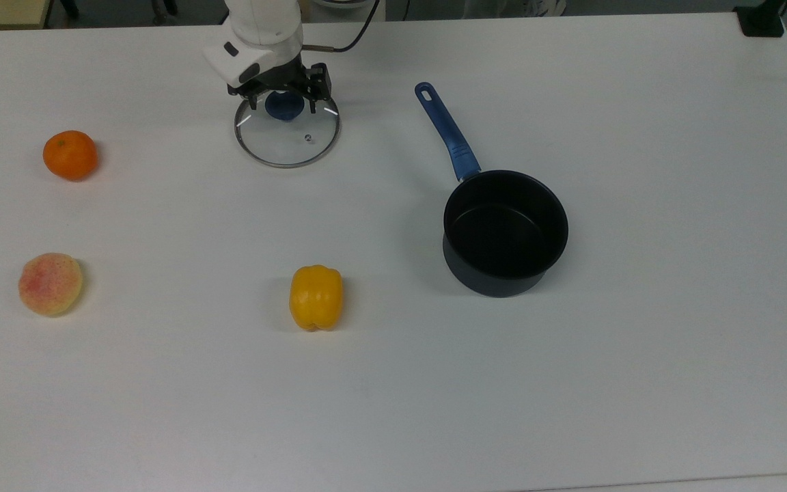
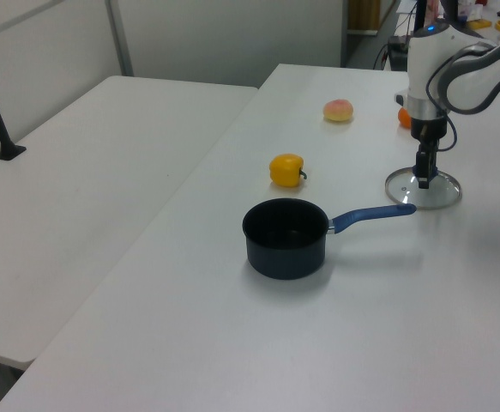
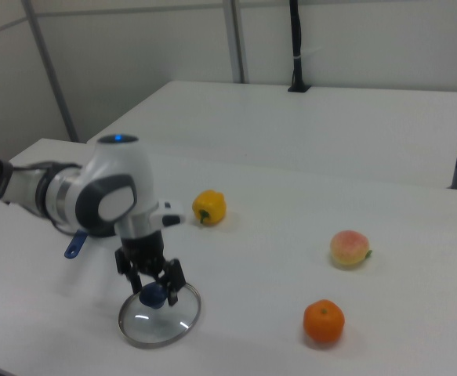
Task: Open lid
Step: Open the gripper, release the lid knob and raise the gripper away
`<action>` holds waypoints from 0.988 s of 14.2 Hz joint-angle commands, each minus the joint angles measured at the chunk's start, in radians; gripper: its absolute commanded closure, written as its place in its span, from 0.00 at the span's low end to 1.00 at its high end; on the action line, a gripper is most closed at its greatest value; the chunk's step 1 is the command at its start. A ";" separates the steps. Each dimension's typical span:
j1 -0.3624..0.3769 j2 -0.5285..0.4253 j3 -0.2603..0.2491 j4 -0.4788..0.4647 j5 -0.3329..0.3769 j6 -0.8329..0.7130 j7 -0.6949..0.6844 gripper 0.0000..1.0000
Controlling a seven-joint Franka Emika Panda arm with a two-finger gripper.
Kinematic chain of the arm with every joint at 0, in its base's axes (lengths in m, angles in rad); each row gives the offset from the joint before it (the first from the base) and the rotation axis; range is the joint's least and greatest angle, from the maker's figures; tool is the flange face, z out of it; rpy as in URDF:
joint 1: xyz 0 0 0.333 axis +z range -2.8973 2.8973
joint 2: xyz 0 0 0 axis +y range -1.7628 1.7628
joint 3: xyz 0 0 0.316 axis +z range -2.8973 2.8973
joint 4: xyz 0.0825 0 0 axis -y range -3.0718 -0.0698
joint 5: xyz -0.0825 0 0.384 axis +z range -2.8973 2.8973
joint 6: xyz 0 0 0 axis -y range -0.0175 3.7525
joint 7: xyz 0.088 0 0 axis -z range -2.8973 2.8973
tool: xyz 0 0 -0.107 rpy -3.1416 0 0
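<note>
The lid [image 1: 287, 140], clear glass with a metal rim and a blue knob [image 1: 284, 106], lies flat on the white table, well to the top view's left of the saucepan. My gripper [image 1: 283, 102] stands over the knob, open, one finger on each side of it and apart from it. The right view gives the same picture: gripper [image 3: 156, 291] spread around the knob above the lid [image 3: 159, 321]. In the left view the gripper [image 2: 422, 180] points straight down at the lid [image 2: 423, 190]. The dark saucepan [image 1: 505, 232] stands uncovered, and its blue handle [image 1: 448, 133] points toward the lid.
An orange [image 1: 70, 155] and a peach [image 1: 50, 283] sit at the top view's left. A yellow pepper [image 1: 316, 297] lies in the front middle. The table's far edge [image 1: 393, 17] runs just behind the arm. A second table [image 2: 78, 172] adjoins in the left view.
</note>
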 commanded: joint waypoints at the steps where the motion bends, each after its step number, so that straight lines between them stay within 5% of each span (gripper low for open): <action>1: 0.007 -0.013 0.002 0.234 0.009 -0.257 0.058 0.00; 4: 0.008 -0.012 0.002 0.493 0.074 -0.507 0.076 0.00; 8: 0.016 -0.016 0.011 0.690 0.129 -0.707 0.105 0.00; 14: 0.105 -0.027 0.003 0.757 0.150 -0.636 0.129 0.00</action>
